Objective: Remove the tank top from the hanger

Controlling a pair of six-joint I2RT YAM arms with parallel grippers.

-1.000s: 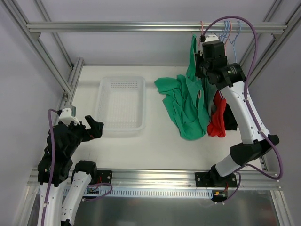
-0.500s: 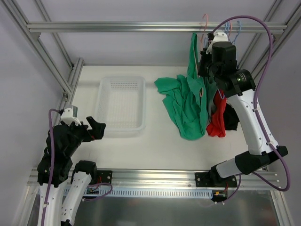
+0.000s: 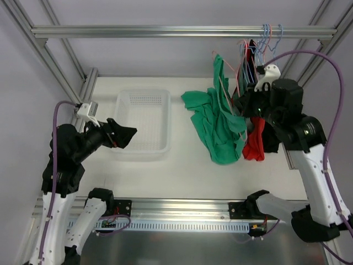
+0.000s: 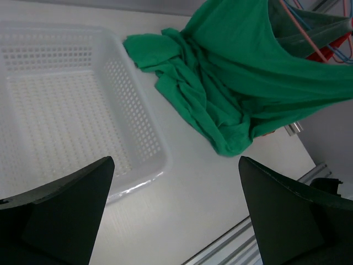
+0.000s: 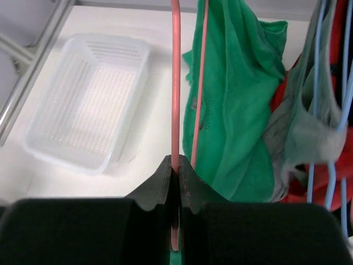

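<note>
A green tank top (image 3: 227, 113) hangs on a pink wire hanger (image 3: 220, 77), tilted out to the left of the rail. My right gripper (image 3: 240, 102) is shut on the hanger's wire (image 5: 175, 83), with the green tank top (image 5: 237, 94) hanging just left of my fingers (image 5: 160, 179). My left gripper (image 3: 127, 134) is open and empty, above the basket's left side. In the left wrist view it (image 4: 176, 210) faces the tank top (image 4: 259, 61) and the pink hanger (image 4: 295, 25).
A white mesh basket (image 3: 144, 148) sits left of centre. A loose heap of green cloth (image 3: 201, 110) lies on the table under the tank top. Red (image 3: 255, 142) and dark garments and blue hangers (image 3: 270, 33) hang from the rail at the right.
My right gripper has drawn back from the rail toward the near side, bringing the pink hanger and green tank top with it. My left gripper has risen and moved right toward the basket.
</note>
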